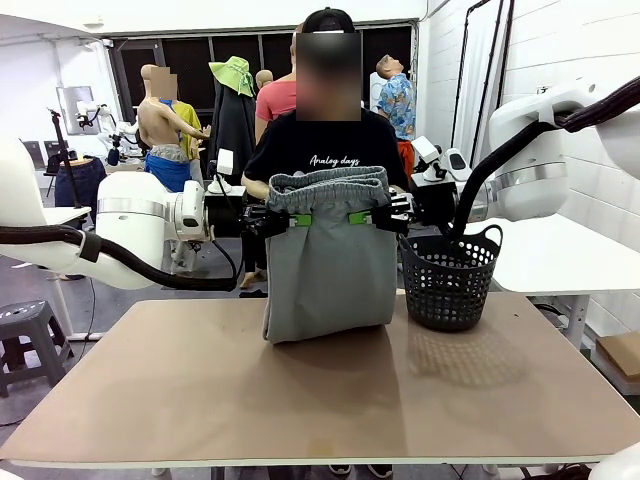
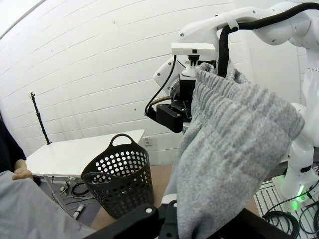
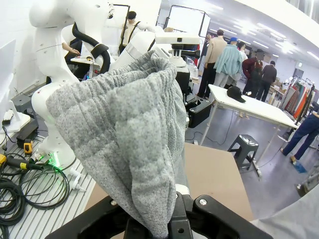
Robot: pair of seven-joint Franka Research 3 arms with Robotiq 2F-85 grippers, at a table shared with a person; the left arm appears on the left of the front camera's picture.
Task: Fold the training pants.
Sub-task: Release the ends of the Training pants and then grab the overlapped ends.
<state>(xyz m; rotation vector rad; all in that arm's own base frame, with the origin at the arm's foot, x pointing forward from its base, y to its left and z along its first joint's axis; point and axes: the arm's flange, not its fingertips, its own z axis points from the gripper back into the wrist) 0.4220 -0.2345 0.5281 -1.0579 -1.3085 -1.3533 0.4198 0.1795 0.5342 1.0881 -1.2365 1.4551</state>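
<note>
The light grey training pants hang by their gathered waistband above the table, with the leg end held up by the person behind. My left gripper is shut on the waistband's left corner and my right gripper is shut on its right corner, both at the same height. In the left wrist view the grey fabric rises from between my fingers, with the other arm behind it. In the right wrist view the cloth bunches up out of the shut jaws.
A black mesh basket stands on the table's right side, close to the pants, also seen as a basket in the left wrist view. A person in a black shirt stands just behind the pants. The brown tabletop lies bare in front.
</note>
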